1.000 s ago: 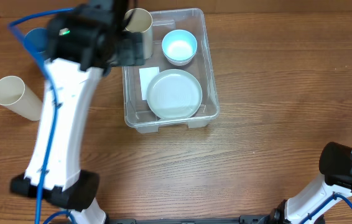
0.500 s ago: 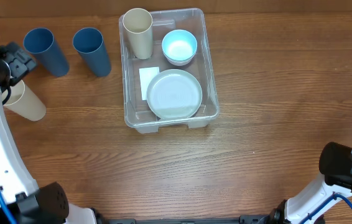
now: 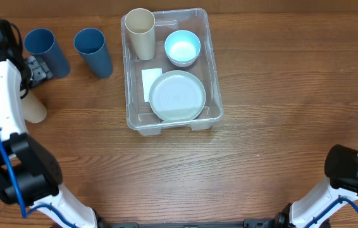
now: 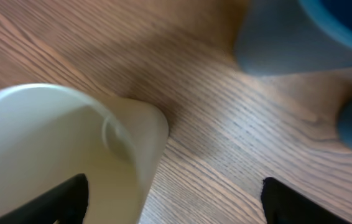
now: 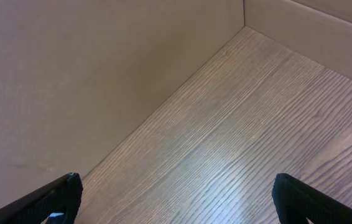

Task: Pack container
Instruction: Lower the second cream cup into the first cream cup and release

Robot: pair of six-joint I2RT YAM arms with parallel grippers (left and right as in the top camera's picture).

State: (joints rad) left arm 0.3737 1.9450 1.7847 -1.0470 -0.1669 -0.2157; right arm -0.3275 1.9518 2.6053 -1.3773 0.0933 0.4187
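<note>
The clear container (image 3: 215, 76) stands at the back middle of the table. It holds a cream cup (image 3: 140, 31), a light blue bowl (image 3: 182, 47) and a pale plate (image 3: 178, 95) beside its white label (image 3: 151, 78). Two blue cups (image 3: 46, 52) (image 3: 93, 52) stand to its left. A second cream cup (image 3: 35, 111) is at the far left, partly under my left arm. My left gripper (image 3: 38, 68) is open right over it. In the left wrist view the cup's wall (image 4: 145, 143) lies between the open fingers (image 4: 176, 205). My right gripper (image 5: 185, 202) is open and empty.
A blue cup (image 4: 306, 31) stands close beyond my left gripper. The right arm's base (image 3: 356, 174) is at the front right corner. The right wrist view shows bare wood and a brown wall (image 5: 101, 62).
My left arm has swung away from the container to the far left, leaving the cream cup inside the container. Its gripper now sits over the second cream cup. The right arm has not moved.
</note>
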